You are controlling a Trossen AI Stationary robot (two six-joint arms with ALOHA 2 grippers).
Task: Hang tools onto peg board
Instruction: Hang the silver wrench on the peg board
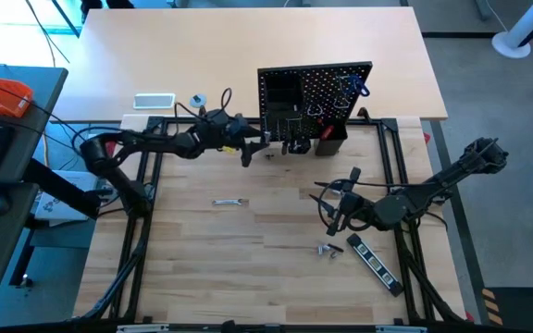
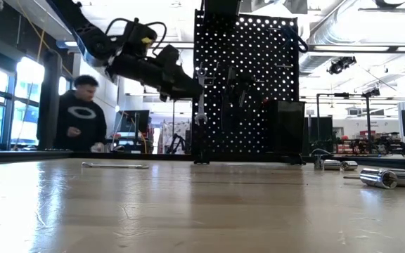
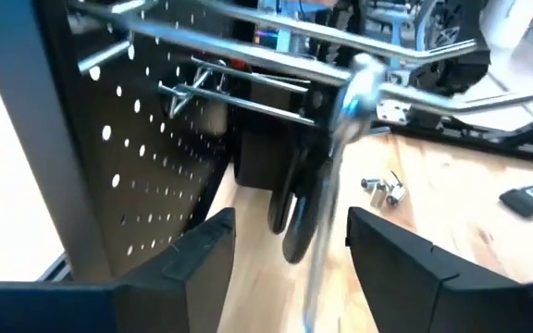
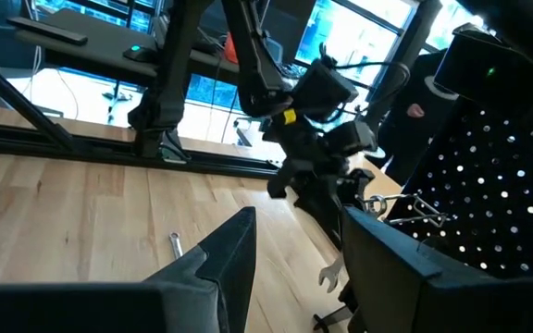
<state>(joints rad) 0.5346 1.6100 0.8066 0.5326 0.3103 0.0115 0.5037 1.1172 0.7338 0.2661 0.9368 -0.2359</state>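
The peg board stands upright at the far middle of the table. A silver wrench hangs from a metal hook near its left edge; the low view also shows the wrench. My left gripper is open just in front of the board, one finger on each side of the hanging wrench and a gap to each. Black pliers hang behind the wrench. My right gripper hovers open and empty over the table's right half, well in front of the board.
A second wrench lies flat mid-table. Small silver sockets and a black striped bar lie near the right arm. A white rectangle and a tape roll sit at far left. A person stands beyond the table.
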